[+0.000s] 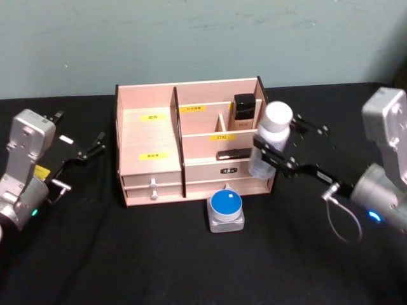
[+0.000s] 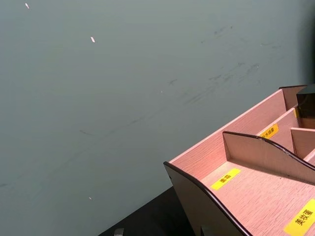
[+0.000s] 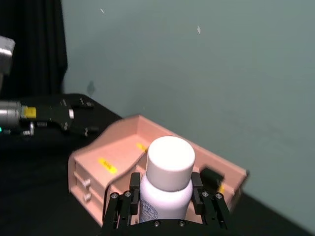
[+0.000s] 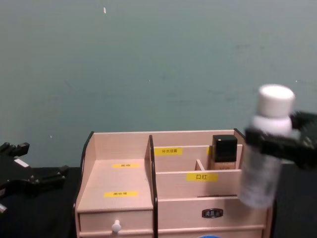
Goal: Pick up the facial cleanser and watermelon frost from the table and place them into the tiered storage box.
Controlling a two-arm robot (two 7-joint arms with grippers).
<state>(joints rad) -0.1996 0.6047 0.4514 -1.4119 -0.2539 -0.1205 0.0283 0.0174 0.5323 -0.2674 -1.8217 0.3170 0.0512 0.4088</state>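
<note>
Cleanser bottle [image 1: 277,122] clamped in right claw [image 1: 273,152]; head view reveals blue-lidded jar [image 1: 226,210].

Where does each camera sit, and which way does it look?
Head: high, looking down on the storage box; left gripper beside it, right gripper holding a white bottle.
Chest: lower, facing the box's front; a gripper at each edge.
Left wrist: on that arm, facing box and wall.
Right wrist: behind its fingers clamped on the bottle.
Head and chest share box, bottle.
</note>
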